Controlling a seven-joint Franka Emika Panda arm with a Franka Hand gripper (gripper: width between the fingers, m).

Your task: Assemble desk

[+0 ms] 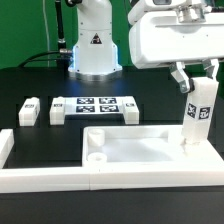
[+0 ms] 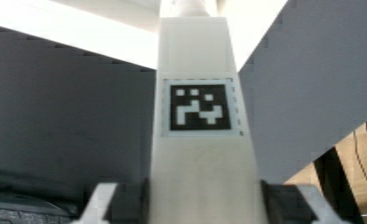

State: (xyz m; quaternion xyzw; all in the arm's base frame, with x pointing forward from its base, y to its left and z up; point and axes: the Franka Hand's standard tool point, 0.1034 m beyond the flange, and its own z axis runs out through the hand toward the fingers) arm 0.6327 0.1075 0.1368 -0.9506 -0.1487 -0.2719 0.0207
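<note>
The end effector (image 1: 198,84) hangs at the exterior view's right, pointing down at a slant below its white wrist housing (image 1: 170,40). Its two fingers (image 2: 105,200) are clamped on either side of an upright leg (image 1: 200,118) (gripped near the top end). The arm's base (image 1: 95,45) stands at the back.

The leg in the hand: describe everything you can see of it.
The leg is a long white block of smooth, plastic-looking material, with black-and-white square tags on at least two faces. It stands upright, clamped near its upper end between the fingers of the hand. Its lower end is at the near corner of the tabletop on the exterior view's right. Whether it touches the tabletop or is seated there cannot be told.
</note>
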